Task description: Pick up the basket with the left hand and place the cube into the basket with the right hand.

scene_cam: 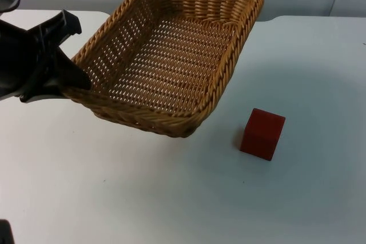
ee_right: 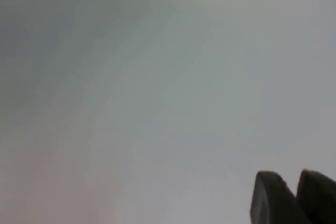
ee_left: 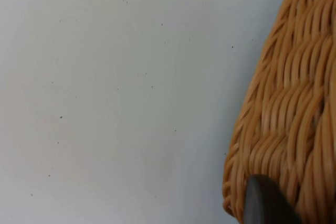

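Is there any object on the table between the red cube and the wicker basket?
No. Only bare white table lies between the red cube and the woven wicker basket, which the left gripper holds by its rim, tilted. The basket's near wall must be cleared.

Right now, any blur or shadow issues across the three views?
Top view: sharp; basket, gripped at its rim by the left gripper, throws a soft shadow toward the red cube. Left wrist view: weave close up and slightly soft. Right wrist view: blurred table, right gripper fingertips close together.

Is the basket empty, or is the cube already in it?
Empty: the basket, held by the left gripper, shows bare weave; the cube sits on the table.
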You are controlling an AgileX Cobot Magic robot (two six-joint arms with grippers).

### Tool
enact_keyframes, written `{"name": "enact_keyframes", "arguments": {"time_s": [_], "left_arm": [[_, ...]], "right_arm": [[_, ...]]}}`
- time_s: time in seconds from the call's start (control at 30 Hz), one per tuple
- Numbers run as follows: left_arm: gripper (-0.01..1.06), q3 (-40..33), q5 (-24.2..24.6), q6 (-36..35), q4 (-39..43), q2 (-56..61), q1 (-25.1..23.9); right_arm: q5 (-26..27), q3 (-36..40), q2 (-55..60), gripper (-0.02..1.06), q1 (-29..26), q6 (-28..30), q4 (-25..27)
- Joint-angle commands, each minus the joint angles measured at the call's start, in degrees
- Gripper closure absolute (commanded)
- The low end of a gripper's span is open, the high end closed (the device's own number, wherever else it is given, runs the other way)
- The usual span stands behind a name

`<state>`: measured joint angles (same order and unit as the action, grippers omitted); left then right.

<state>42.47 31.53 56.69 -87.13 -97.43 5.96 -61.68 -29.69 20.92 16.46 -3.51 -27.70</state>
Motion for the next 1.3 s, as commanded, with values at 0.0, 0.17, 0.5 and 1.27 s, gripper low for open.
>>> {"name": "enact_keyframes", "arguments": {"time_s": [0.0, 0.17, 0.5, 1.27], "left_arm": [[1.05, 0.1, 1.8, -0.2, -0.9, 0.8, -0.1], [1.05, 0.1, 1.8, -0.2, -0.9, 0.8, -0.1], [1.05, 0.1, 1.8, -0.2, -0.9, 0.8, -0.1], [1.05, 0.1, 1.8, -0.2, -0.9, 0.8, -0.1]], "right_arm": [[2.4, -0.5, 5.0, 0.81, 3.0, -2.8, -5.6], [10.6, -0.6, 14.2, 0.58, 6.9, -4.2, -4.5], [10.5, -7.6, 35.6, 0.00, 5.3, -4.0, 1.0], [14.3, -21.7, 68.5, 0.00, 0.0, 28.4, 51.2]]}}
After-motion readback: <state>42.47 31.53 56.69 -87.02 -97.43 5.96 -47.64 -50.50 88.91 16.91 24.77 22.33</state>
